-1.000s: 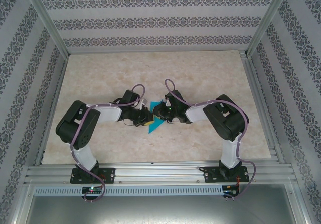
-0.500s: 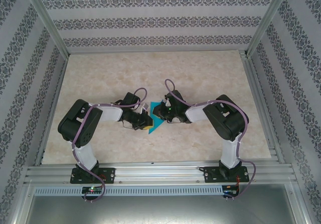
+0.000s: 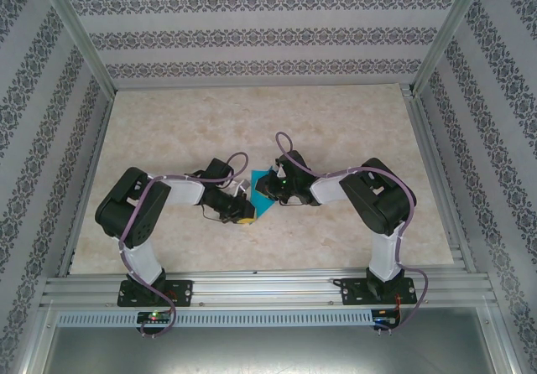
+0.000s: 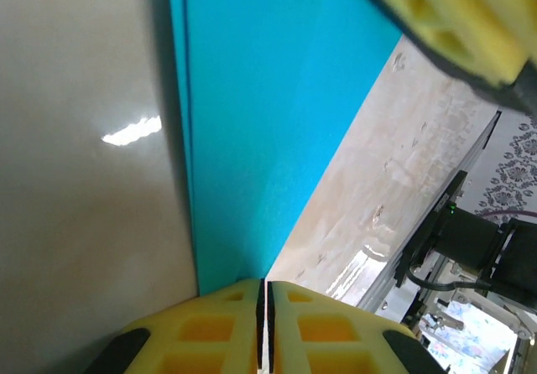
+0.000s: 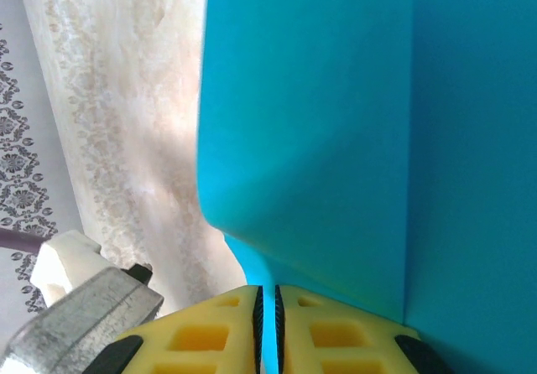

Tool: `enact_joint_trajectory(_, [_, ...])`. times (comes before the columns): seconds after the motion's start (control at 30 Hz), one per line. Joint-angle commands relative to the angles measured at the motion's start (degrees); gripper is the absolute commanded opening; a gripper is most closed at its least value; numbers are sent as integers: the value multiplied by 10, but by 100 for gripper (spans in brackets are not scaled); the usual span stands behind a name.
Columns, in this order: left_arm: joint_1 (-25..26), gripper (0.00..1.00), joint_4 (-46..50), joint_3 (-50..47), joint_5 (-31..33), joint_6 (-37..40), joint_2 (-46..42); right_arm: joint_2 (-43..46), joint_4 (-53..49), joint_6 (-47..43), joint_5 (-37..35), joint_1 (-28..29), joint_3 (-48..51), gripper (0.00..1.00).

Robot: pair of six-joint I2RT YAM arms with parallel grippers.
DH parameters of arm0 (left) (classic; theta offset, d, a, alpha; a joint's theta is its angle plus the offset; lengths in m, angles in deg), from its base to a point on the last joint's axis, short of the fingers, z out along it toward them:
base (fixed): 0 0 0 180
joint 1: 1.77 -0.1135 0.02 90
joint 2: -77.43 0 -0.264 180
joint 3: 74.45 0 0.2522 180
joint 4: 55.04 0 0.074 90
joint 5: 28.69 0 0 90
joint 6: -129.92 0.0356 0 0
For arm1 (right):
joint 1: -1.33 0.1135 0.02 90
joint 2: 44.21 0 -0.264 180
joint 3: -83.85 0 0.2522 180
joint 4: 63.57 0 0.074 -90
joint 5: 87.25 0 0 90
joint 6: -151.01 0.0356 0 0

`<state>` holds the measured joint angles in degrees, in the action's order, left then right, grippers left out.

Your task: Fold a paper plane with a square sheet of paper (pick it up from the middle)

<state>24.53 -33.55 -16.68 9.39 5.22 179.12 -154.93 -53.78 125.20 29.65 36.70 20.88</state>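
The left jaws are pressed together to a hairline, pressing down on a pointed corner of the folded turquoise sheet of paper (image 3: 263, 191), which sits between the two arms near the middle. The right jaws, likewise closed to a slit, hold it down against the table. Below is a beige marbled surface (image 3: 352, 114), with patterned wallpaper walls (image 3: 252, 34) around it.

The left gripper (image 3: 243, 216) has slid along the paper (image 3: 267, 192) toward the near edge, and the paper's lower tip now shows shorter.
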Motion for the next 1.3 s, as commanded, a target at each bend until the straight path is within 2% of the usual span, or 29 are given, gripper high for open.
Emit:
enact_joint_trajectory(0.0, [20,14,95,-54,2,-10,8,-28,-95,-20,-47,-8,32,15])
enact_joint_trajectory(0.17, [21,14,66,-77,-16,-26,4,-29,-93,-19,-45,-8,33,15])
enact_joint_trajectory(0.3, [21,14,75,-84,-5,-19,-49,-28,-92,-19,-46,-8,35,15])
enact_joint_trajectory(0.47, [13,13,75,-72,72,-47,-165,-22,-79,5,-57,1,43,14])
enact_joint_trajectory(0.53, [2,13,70,-63,115,-63,-197,-17,-75,27,-76,14,49,14])
enact_joint_trajectory(0.6, [-10,14,34,-63,133,-87,-207,-10,-65,48,-100,27,61,14])
enact_joint_trajectory(0.7, [-14,18,-39,-59,132,-130,-188,-5,-41,73,-122,35,79,14])
enact_joint_trajectory(0.87, [-9,21,-169,-34,86,-186,-100,-8,-14,82,-119,35,91,14])
enact_joint_trajectory(1.03, [1,23,-192,-7,71,-189,-42,-16,-13,79,-112,33,87,14])
enact_joint_trajectory(1.27, [6,23,-128,-16,87,-177,-1,-19,-16,72,-105,30,81,14])
